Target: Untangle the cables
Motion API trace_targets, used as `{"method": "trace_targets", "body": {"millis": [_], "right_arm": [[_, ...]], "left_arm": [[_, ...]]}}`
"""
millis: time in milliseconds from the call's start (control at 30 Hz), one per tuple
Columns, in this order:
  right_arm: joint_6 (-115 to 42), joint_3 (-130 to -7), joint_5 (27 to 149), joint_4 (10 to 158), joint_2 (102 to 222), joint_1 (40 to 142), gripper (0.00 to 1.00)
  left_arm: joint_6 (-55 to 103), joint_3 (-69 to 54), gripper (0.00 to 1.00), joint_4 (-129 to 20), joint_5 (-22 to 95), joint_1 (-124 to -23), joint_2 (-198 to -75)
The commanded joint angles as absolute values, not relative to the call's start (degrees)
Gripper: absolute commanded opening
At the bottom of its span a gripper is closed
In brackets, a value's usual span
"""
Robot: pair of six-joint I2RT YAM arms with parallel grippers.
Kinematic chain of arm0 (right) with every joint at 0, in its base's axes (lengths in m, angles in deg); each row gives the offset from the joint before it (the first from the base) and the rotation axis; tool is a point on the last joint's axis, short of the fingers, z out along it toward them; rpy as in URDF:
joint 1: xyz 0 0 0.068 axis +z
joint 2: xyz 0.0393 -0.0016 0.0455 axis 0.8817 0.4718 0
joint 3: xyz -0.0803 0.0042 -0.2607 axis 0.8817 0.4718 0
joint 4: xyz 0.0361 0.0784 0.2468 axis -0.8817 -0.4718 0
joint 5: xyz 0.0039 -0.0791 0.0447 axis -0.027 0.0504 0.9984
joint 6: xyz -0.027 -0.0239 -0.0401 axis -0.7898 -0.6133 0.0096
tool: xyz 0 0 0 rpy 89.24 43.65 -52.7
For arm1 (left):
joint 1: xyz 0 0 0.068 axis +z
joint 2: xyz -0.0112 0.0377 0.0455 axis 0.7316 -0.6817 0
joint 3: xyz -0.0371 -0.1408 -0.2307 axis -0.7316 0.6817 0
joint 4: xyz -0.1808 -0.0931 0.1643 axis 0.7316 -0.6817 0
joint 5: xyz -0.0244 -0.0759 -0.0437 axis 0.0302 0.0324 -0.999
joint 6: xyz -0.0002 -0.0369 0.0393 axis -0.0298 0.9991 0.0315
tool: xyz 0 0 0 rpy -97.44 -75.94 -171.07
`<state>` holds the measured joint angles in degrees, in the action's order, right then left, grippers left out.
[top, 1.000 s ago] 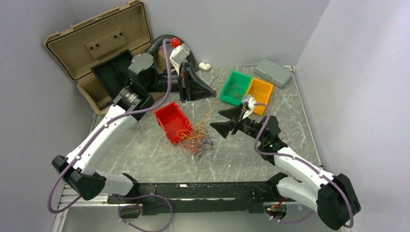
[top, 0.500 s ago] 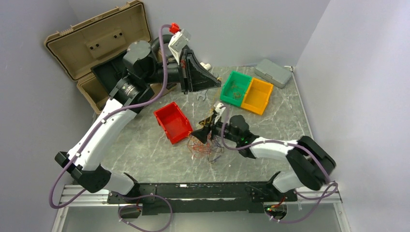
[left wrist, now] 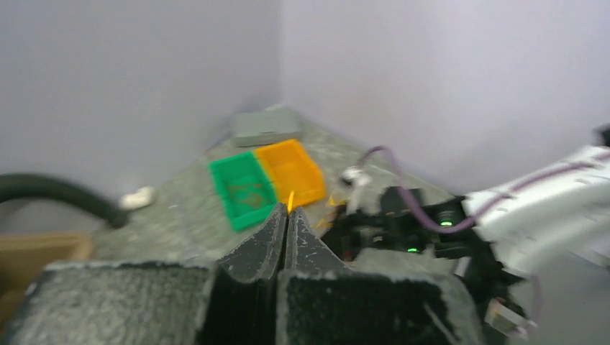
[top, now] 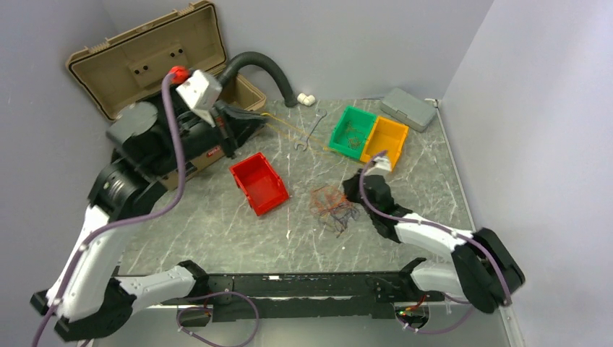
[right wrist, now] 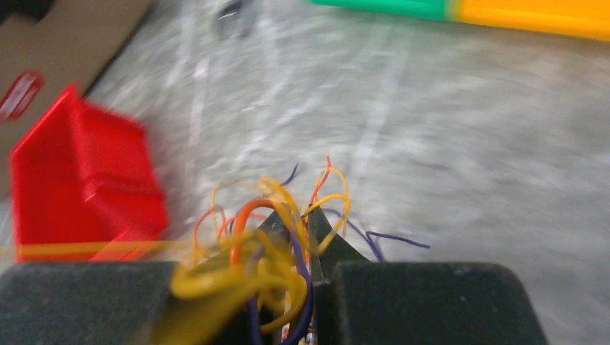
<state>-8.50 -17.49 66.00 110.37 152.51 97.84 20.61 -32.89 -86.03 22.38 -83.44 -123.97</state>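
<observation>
Reaching over the open tan case (top: 144,50) at upper left, the left fingers (left wrist: 267,238) are pressed together on a single yellow strand (left wrist: 291,200) that runs rightward above the bench (top: 217,224). Right of the red bin (top: 259,184), the cables (top: 331,204) lie tangled near frame centre. The right fingers (right wrist: 332,248), nearly closed, pinch a bunch of their orange, yellow and purple loops.

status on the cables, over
Both shut: left gripper on yellow strand, right gripper on cables. Nearby red bin sits apart, nothing blocking.
</observation>
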Motion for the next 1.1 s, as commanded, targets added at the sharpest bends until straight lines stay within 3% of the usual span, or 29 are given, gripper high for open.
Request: {"method": "trace_targets", "body": {"millis": [0, 67, 233, 367, 533, 600, 700, 800, 933, 1067], "right_arm": [[5.2, -12.6, 57.8, 92.6, 143.2, 89.3, 0.14], [7.2, -12.1, 56.4, 87.7, 139.2, 86.0, 0.13], [15.1, -15.0, 45.1, 72.3, 132.6, 81.6, 0.24], [21.2, -18.1, 39.2, 62.3, 130.9, 79.2, 0.25], [18.8, -20.0, 36.9, 61.2, 131.4, 78.9, 0.29], [12.8, -21.0, 39.2, 63.7, 132.2, 78.9, 0.4], [2.0, -22.6, 45.4, 67.8, 132.6, 78.9, 0.65], [-6.0, -22.3, 52.8, 72.1, 130.8, 78.9, 0.81], [-14.1, -20.2, 63.5, 79.4, 126.9, 78.9, 0.9], [-17.5, -19.7, 69.9, 83.4, 127.5, 78.9, 0.91]], "left_arm": [[12.9, -28.3, 0.0, -89.0, 46.8, -82.6, -117.8], [12.9, -24.1, 0.0, -88.4, 49.2, -82.2, -115.5], [13.0, -17.2, 0.0, -88.2, 48.0, -81.8, -113.1], [12.9, -14.8, 0.0, -87.9, 47.0, -81.6, -112.5], [10.4, -11.3, 0.0, -84.8, 35.4, -81.6, -111.9], [9.6, -10.2, 0.0, -84.0, 30.4, -81.6, -112.0], [9.7, -9.6, 0.0, -83.5, 26.2, -81.6, -112.5], [9.5, -9.6, 0.0, -83.3, 24.1, -81.6, -112.9], [9.5, -9.9, 0.0, -83.1, 22.3, -81.6, -113.4], [9.8, -10.1, 0.0, -83.2, 21.5, -81.6, -114.2]]}}
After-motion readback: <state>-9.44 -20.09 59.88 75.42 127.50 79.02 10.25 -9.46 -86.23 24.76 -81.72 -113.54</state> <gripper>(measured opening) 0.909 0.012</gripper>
